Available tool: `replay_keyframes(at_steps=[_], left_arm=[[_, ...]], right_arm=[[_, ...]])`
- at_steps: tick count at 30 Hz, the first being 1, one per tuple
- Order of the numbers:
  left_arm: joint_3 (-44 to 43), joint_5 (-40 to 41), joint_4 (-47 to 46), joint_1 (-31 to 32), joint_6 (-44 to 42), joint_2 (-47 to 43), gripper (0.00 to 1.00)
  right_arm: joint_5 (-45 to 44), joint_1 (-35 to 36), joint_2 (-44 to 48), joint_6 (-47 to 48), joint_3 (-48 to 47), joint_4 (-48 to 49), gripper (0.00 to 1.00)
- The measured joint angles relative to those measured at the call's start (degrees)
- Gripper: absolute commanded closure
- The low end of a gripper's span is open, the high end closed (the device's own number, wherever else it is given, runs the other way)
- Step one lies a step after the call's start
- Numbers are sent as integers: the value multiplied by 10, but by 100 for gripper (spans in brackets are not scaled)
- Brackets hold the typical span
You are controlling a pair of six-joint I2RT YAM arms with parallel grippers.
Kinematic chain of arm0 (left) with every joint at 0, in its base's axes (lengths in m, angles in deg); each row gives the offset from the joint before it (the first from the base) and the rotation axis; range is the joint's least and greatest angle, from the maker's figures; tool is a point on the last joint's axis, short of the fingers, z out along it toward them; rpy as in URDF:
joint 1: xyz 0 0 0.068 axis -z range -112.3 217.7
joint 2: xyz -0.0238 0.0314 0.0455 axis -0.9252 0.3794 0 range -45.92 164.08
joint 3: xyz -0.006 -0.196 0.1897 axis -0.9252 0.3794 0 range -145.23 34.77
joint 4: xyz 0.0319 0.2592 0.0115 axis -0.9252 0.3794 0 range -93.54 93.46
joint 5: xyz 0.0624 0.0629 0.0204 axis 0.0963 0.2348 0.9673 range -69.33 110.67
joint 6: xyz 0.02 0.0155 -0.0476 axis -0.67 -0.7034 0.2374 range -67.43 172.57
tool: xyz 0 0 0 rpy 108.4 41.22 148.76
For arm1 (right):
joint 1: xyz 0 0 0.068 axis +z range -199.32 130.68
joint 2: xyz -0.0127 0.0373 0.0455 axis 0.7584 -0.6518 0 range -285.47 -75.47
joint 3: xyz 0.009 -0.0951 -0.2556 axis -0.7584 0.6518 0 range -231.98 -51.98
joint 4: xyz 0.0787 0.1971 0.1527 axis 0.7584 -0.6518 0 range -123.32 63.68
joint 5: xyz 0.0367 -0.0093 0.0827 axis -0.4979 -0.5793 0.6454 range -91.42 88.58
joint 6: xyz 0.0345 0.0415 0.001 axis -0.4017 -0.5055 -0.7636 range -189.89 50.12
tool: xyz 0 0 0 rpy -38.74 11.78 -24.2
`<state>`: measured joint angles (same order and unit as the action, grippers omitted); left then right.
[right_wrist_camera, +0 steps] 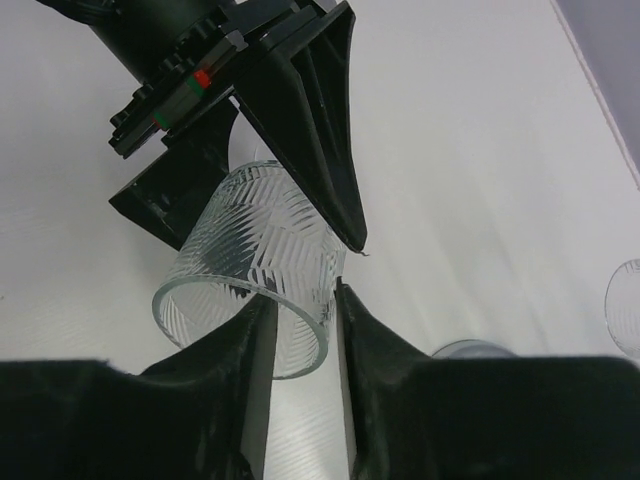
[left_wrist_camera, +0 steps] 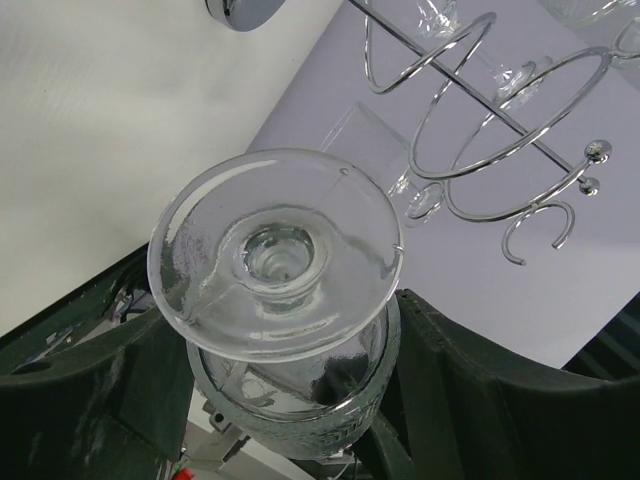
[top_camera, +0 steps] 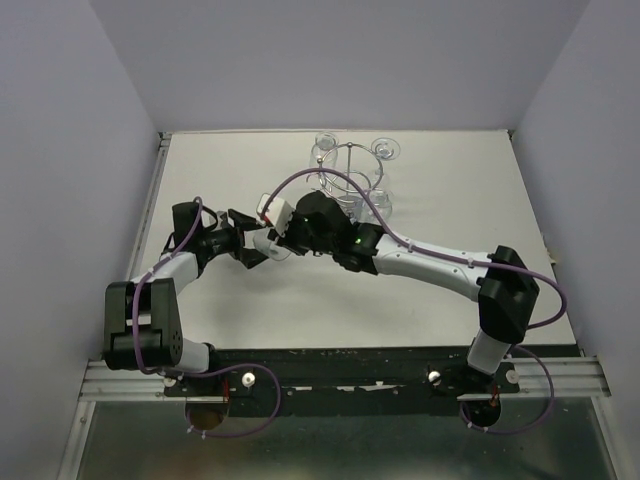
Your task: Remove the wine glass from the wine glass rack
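The wine glass, clear with a chevron-cut bowl and a round foot, lies on its side above the table between both grippers. My left gripper is shut on its bowl, one finger on each side; it sits left of centre in the top view. In the right wrist view my right gripper straddles the rim wall of the glass with a narrow gap, its right finger against the wall. The chrome rack stands behind the right gripper and also shows in the left wrist view.
Other clear glasses hang on the rack at the back. The rack's round base and another glass lie at the right of the right wrist view. White walls enclose the table on three sides.
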<state>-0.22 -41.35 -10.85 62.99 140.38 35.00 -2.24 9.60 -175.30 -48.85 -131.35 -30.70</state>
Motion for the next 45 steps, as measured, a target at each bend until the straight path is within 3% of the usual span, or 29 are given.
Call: replay_keyframes(at_steps=[3,4,6,8,12,13,26,34,45], left_arm=[[0,2,4,-1,2,0,100],[0,3,6,-1,2,1,93],[0,4,15,-1,5,2,65],[0,5,29,-1,5,6,55],[0,13,45,-1,2,14,23],[0,15,47,-1,1,16,1],[0,18,54,-21,-40,23,1],[-21,36,74,-56,-87,66,1],[-263,153,260,-67,-367,134,1]], right_arm=[[-3,2,-3,2,0,1,85],[-4,2,-3,4,0,2,89],[-4,3,-3,10,0,3,97],[-4,3,-4,15,0,3,99],[-7,4,-13,19,0,3,99],[-7,4,-15,20,0,3,99],[-16,-17,-18,23,9,-14,99],[40,-40,58,82,87,-87,99],[74,-113,236,174,196,-220,99]])
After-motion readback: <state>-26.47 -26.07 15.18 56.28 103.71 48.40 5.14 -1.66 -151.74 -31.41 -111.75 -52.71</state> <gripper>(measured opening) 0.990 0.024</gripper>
